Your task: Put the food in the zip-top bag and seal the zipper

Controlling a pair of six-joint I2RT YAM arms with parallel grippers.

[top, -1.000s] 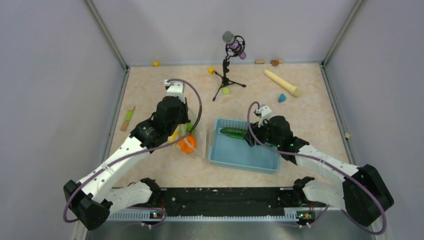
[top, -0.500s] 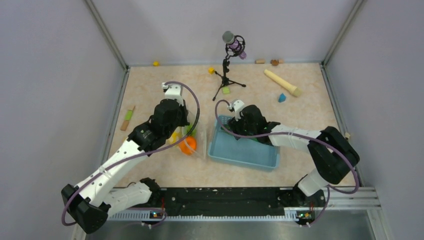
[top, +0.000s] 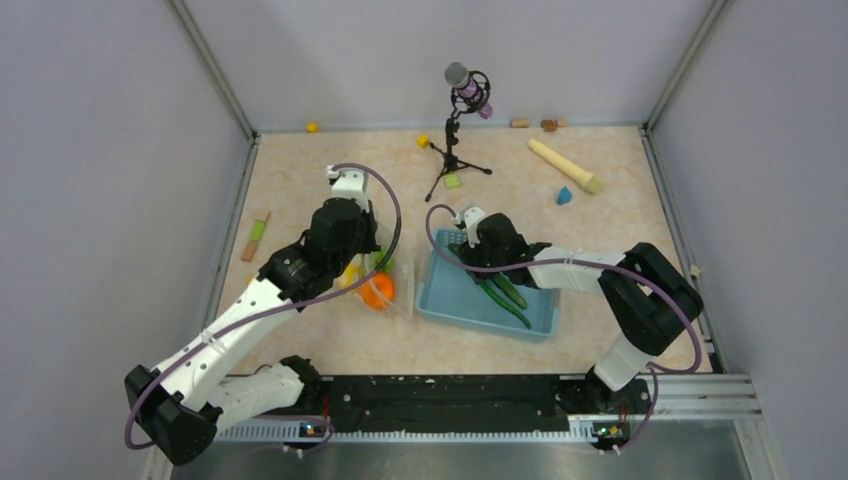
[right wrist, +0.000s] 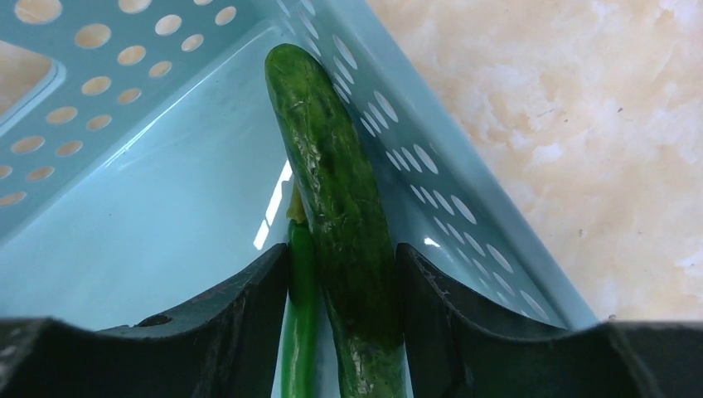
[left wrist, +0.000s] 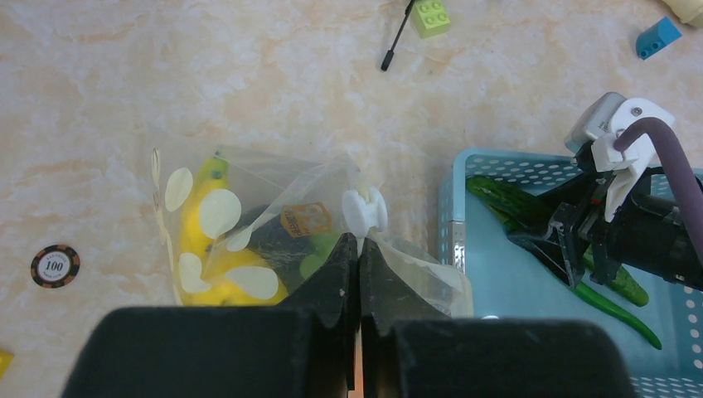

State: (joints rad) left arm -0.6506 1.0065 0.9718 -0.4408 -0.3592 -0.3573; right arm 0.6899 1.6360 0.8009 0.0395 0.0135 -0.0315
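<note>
**Right wrist: right tool (right wrist: pixel 341 253) part open around the cucumber (right wrist: pixel 332 166)**

Largest is the bench (top: pixel 300 180), with the basket (top: pixel 428 290) at its centre. The bag (left wrist: pixel 273 178) sits just beside the basket's left wall.

The left arm (top: pixel 250 310) reaches to the bag. The left tool (left wrist: pixel 359 245) is pressed fully together on the bag's mouth edge, right under the white slider (left wrist: pixel 365 211), and holds that edge up. Inside the bag lie the banana (left wrist: pixel 199 240) and the orange (top: pixel 377 290). Darker and green pieces lie there too, but they cannot be sorted out through the film.

The right arm (top: pixel 570 268) stretches over the basket. The right tool is drawn in on the cucumber. One finger (right wrist: pixel 464 332) is against its side, and the other is against a thin green pod (right wrist: pixel 300 332) lying alongside, so both are between the jaws, not yet pinched.

The cucumber lies on the basket floor along a perforated wall. Its long axis runs straight ahead between the fingers, crosswise to their closing. From above, that axis slants from the basket's far left corner toward the near right.

The bag lies to the left of the right tool, over the basket's left wall, and the cucumber's far end already points roughly that way. The right arm is the one placed to carry it. The move probably calls for a lift clear of the wall, then a leftward pass into the held-up mouth. The pod may well come along.
</note>
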